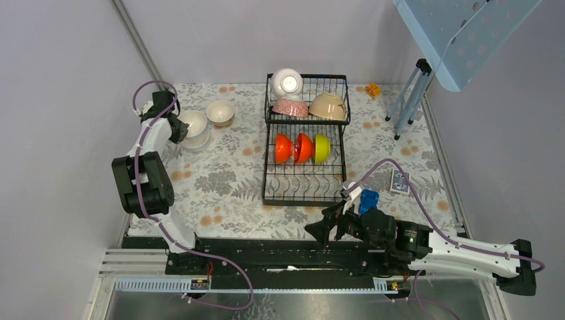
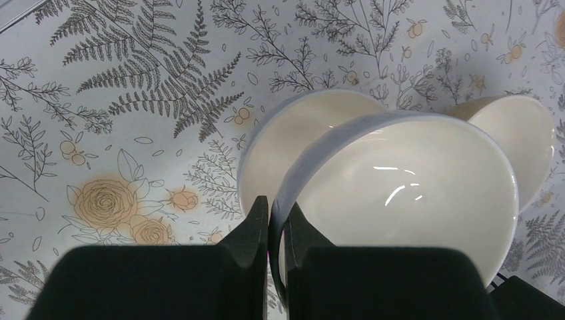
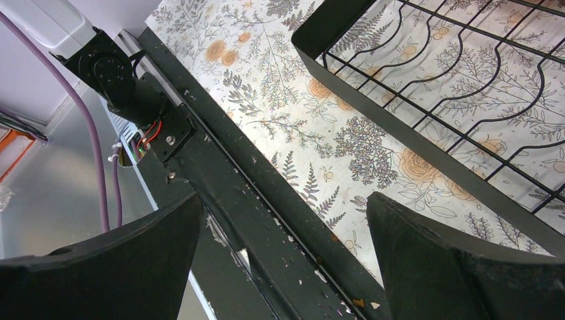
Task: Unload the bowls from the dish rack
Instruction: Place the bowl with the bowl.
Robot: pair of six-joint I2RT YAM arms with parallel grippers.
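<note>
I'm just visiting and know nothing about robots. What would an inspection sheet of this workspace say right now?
Surface: table, floral cloth.
Job's things: dish rack holds six: white bowl, pink bowl, beige bowl above; orange-red bowl, second orange-red bowl, yellow-green bowl below. Out at left: cream bowl, under bowl, held bowl.
Clutter: blue block, orange item, dark patterned item.
Grippers: left gripper shut on held bowl's rim; right gripper open, holding nothing.
Cables: purple cables along both arms.
Surroundings: grey walls; light blue perforated panel on a stand.

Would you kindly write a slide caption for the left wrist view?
Left gripper clamps a white bowl by its rim over a second bowl on the floral tablecloth.
</note>
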